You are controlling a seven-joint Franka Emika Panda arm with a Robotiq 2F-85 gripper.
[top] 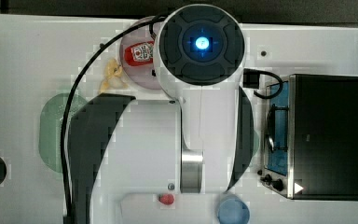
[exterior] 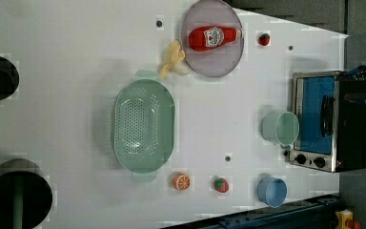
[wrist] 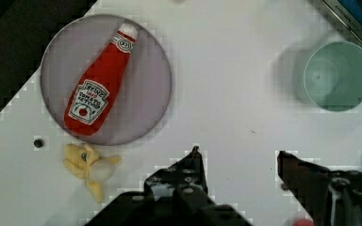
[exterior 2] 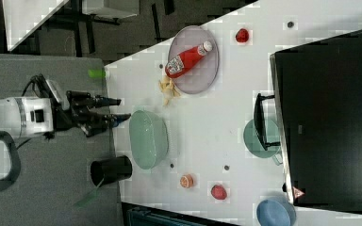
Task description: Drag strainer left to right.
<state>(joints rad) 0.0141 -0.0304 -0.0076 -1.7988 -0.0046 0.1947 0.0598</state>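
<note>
The strainer (exterior: 144, 125) sits untouched on the worktop, toward the left view's left edge, just beside the yellow toy (exterior: 172, 59) and the plate (exterior: 228, 59). The gripper (exterior 2: 115, 108) hangs apart from it, fingers spread and empty, so the approach is likely only beginning. Next it must come down onto the strainer's rim, catch it, then drag across the worktop. The bottle (wrist: 100, 84) on the plate bears a white label; its writing is too small to read.
</note>
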